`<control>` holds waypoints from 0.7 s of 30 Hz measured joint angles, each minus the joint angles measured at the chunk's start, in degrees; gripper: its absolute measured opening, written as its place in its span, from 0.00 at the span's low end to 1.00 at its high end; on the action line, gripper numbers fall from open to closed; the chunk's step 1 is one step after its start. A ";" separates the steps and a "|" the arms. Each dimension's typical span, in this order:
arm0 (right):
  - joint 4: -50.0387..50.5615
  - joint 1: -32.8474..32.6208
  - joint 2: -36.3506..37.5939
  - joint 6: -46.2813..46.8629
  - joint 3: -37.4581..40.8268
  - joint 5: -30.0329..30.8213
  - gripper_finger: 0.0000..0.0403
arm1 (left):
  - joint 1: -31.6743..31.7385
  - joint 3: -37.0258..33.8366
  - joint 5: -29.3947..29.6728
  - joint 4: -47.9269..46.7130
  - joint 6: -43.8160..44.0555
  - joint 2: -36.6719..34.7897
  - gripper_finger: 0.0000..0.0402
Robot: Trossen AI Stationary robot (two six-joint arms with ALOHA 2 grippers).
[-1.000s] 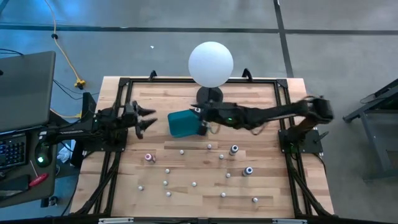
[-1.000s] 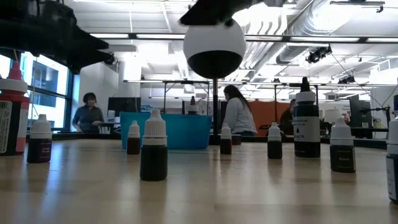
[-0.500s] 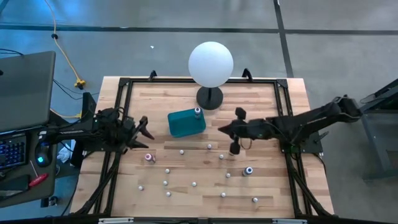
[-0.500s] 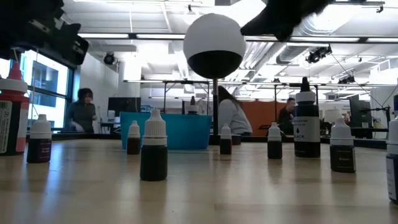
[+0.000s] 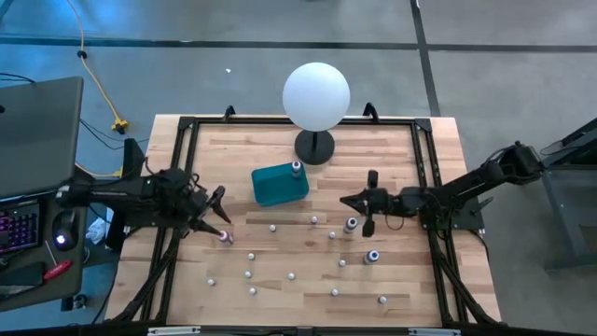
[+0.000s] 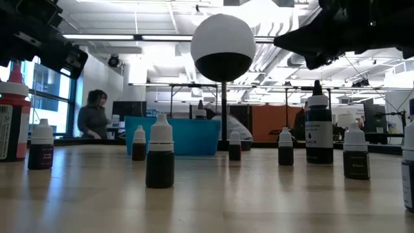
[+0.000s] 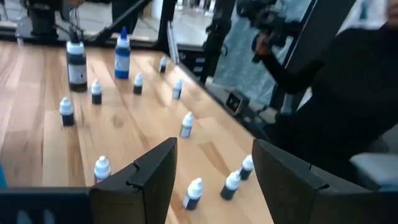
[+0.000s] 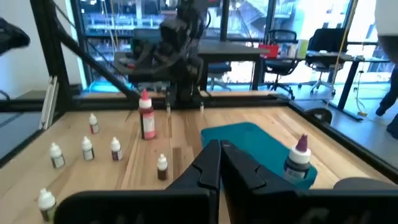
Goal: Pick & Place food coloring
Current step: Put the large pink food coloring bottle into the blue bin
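Observation:
Several tiny food coloring bottles (image 5: 292, 276) stand upright on the wooden table, with taller ones among them: a red-topped one (image 5: 225, 237) and two dark ones (image 5: 351, 224) (image 5: 373, 256). Another bottle (image 5: 297, 168), purple-topped in the right wrist view (image 8: 298, 155), stands in the far right corner of the teal tray (image 5: 277, 187). My left gripper (image 5: 217, 207) hangs open just far-left of the red-topped bottle. My right gripper (image 5: 347, 202) is shut and empty, to the right of the tray and above the dark bottle.
A big white globe (image 5: 317, 95) on a black stand sits at the table's far middle, behind the tray. A black frame (image 5: 187, 140) runs along the table's edges. The bottles stand scattered over the near half. People show in the room beyond the table (image 6: 94, 116).
My right gripper has drawn back from the teal tray toward the table's right and a little toward the near edge; the purple-topped bottle stands in the tray where the gripper was. My left gripper has moved toward the near edge, closer to the red-topped bottle.

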State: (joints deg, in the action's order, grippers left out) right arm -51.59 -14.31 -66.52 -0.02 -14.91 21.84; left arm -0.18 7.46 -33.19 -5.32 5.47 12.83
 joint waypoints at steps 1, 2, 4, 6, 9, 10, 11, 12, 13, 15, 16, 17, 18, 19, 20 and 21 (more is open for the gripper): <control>-0.65 0.02 0.00 -0.06 0.01 0.32 0.00 | -1.69 0.00 1.84 0.16 -0.50 0.88 0.49; -1.00 0.02 0.00 -0.42 -0.04 0.61 0.00 | -3.64 0.00 3.72 0.57 -0.81 1.87 0.48; -1.31 0.02 0.00 -2.12 -0.35 0.85 0.00 | -7.60 0.00 7.23 1.94 -0.98 4.01 0.46; -1.61 0.02 0.00 -3.93 -1.05 0.93 0.01 | -11.43 0.00 11.12 2.99 -1.11 6.11 0.43; -1.73 0.04 0.00 -5.50 -1.85 0.93 0.01 | -16.08 0.00 17.02 3.09 -1.19 8.61 0.40; -1.73 0.04 0.00 -5.88 -2.07 0.93 0.00 | -17.28 0.00 18.76 3.07 -1.03 9.20 0.39; -1.77 0.04 0.00 -6.21 -2.24 0.93 0.00 | -18.33 0.00 20.66 3.05 -0.84 9.72 0.39; -1.94 0.04 0.00 -6.33 -2.30 0.82 0.00 | -19.25 0.00 22.56 3.03 -0.80 10.08 0.39; -2.15 0.04 0.00 -6.35 -2.30 0.65 0.00 | -20.04 0.00 24.05 3.04 -0.76 10.31 0.39; -2.25 0.04 0.00 -6.39 -2.30 0.26 0.01 | -21.17 0.00 26.49 3.02 -0.76 10.37 0.38; -2.24 0.04 0.00 -6.36 -2.30 0.17 0.01 | -21.58 0.00 27.45 3.04 -0.74 10.33 0.38; -2.25 0.04 0.00 -6.19 -2.30 0.10 0.01 | -21.83 0.00 27.70 3.02 -0.74 10.31 0.38; -2.24 0.04 0.00 -5.94 -2.30 0.08 0.01 | -22.10 0.00 27.82 2.84 -0.64 10.31 0.38; -2.24 0.04 0.00 -5.40 -2.30 0.08 0.01 | -22.28 0.00 27.78 2.50 -0.11 10.31 0.38; -2.24 0.04 0.00 -4.90 -2.30 0.08 0.00 | -22.44 0.00 27.82 2.05 0.73 10.31 0.38; -2.25 0.04 0.00 -4.56 -2.30 0.08 0.00 | -22.45 0.00 27.79 1.61 1.74 10.32 0.38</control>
State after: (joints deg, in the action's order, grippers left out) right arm -53.84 -14.26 -66.52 -4.59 -17.21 21.91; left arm -22.63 7.46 -5.40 -3.71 7.21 23.15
